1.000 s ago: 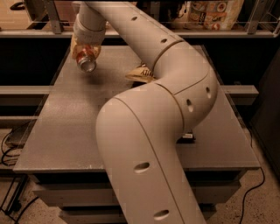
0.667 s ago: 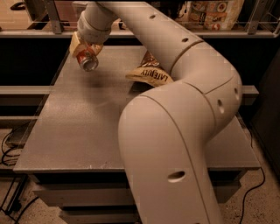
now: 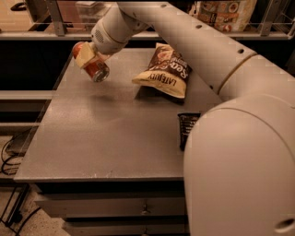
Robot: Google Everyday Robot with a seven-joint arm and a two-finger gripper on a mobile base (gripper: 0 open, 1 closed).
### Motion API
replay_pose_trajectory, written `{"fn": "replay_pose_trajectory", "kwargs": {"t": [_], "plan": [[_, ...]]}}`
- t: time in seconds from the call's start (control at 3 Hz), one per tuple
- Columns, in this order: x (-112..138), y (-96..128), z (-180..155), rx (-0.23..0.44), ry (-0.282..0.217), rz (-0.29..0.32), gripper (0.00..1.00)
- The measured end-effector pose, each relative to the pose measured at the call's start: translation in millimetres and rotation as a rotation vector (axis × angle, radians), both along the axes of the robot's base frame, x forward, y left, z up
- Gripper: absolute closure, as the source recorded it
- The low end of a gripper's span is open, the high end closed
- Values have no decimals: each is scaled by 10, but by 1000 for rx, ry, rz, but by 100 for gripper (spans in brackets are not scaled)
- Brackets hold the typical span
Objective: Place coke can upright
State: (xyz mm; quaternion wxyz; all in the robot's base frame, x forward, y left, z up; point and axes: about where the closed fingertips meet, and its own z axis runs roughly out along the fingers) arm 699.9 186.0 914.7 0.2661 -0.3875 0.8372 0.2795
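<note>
The coke can (image 3: 94, 69) is a small orange-red can with a silver end, held tilted in the air above the far left part of the grey table (image 3: 106, 138). My gripper (image 3: 87, 56) is shut on the can, with a pale finger (image 3: 84, 54) across its side. The can's silver end points down and to the right. Its shadow falls on the table below it.
A brown chip bag (image 3: 165, 70) lies on the table to the right of the can. A dark wrapped bar (image 3: 186, 129) sits at the table's right side, partly hidden by my arm (image 3: 239, 138). A shelf with goods (image 3: 221, 14) runs behind the table.
The arm has swung right, uncovering the chip bag and the table's middle. The gripper with the can has stayed over the far left corner, still tilted.
</note>
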Motion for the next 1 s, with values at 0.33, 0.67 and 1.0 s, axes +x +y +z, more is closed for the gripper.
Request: {"fn": "replay_pose_trajectory", "kwargs": {"t": [0.33,0.67,1.0], "plan": [[-252,-151,-44,79,-36,131,100],[-284,-171,-13,79,-95,188,100],[-265,-76,-4,24,-114,205,100]]}}
